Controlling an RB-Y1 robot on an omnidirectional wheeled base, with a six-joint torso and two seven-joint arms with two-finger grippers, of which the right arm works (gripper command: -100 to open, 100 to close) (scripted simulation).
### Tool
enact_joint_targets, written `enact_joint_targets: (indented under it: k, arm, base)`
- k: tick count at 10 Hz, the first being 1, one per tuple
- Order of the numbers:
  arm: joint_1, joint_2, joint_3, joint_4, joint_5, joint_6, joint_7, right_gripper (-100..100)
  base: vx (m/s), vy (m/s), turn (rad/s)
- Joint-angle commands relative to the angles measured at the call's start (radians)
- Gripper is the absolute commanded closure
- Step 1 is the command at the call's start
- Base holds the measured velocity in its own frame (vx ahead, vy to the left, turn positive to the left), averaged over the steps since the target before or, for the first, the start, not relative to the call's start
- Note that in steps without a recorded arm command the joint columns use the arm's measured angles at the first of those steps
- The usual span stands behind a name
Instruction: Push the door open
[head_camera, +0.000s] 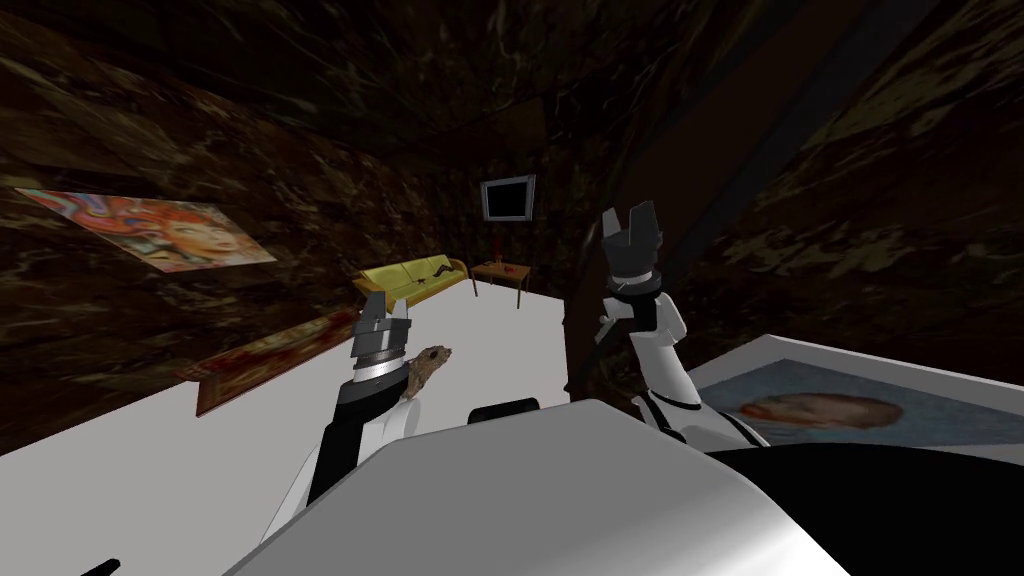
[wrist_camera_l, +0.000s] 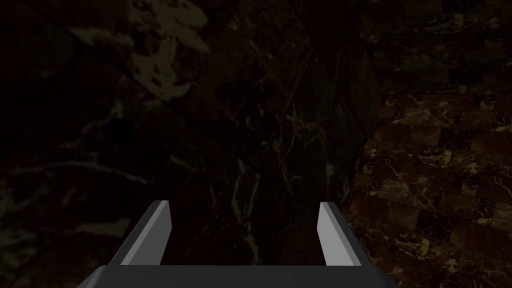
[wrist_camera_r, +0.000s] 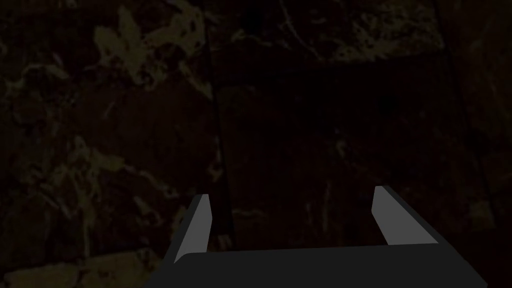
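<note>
The door (head_camera: 690, 170) is a dark brown panel standing just right of the middle in my head view, and its near edge comes down to the white floor (head_camera: 480, 340) beside my right forearm. My right claw (head_camera: 630, 215) is raised in front of that panel with its two fingers spread and nothing between them. From the right wrist, the right claw (wrist_camera_r: 292, 197) faces a dark marbled surface crossed by a thin upright seam, and I cannot tell whether the fingers touch it. My left claw (head_camera: 388, 305) is held lower and well to the left of the door. It is spread too, and in the left wrist view it (wrist_camera_l: 245, 210) points at dim marbled wall. A small brown mottled thing shaped like an animal (head_camera: 428, 362) shows just beside my left wrist. Past the door's edge, a yellow sofa (head_camera: 410, 278) stands on the white floor, and near it a small wooden desk (head_camera: 500, 272) carries something red. A dark framed panel (head_camera: 507, 198) hangs on the wall above them. A colourful painting (head_camera: 150, 230) hangs on the left wall. A white-framed portrait (head_camera: 820, 410) lies to my right.
</note>
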Motion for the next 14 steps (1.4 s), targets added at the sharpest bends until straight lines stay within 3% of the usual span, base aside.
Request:
enact_joint_targets:
  k: [1,3,6,12,14]
  arm:
    - [-0.037,-0.035,-0.018,0.009,0.005,-0.010,-0.017,-100]
    - [-0.072,-0.070,-0.039,0.023,0.009,-0.024,-0.033,-100]
    - [-0.142,-0.142,-0.082,0.053,0.017,-0.053,-0.065,-100]
    - [-0.249,-0.250,-0.146,0.098,0.030,-0.097,-0.113,-100]
    - [-0.297,-0.300,-0.177,0.119,0.035,-0.116,-0.135,-100]
  base:
    - [0.192,0.042,0.045]
    - [0.194,0.052,0.024]
    - [0.182,0.002,0.025]
    - [0.158,0.005,0.019]
    - [0.190,-0.003,0.017]
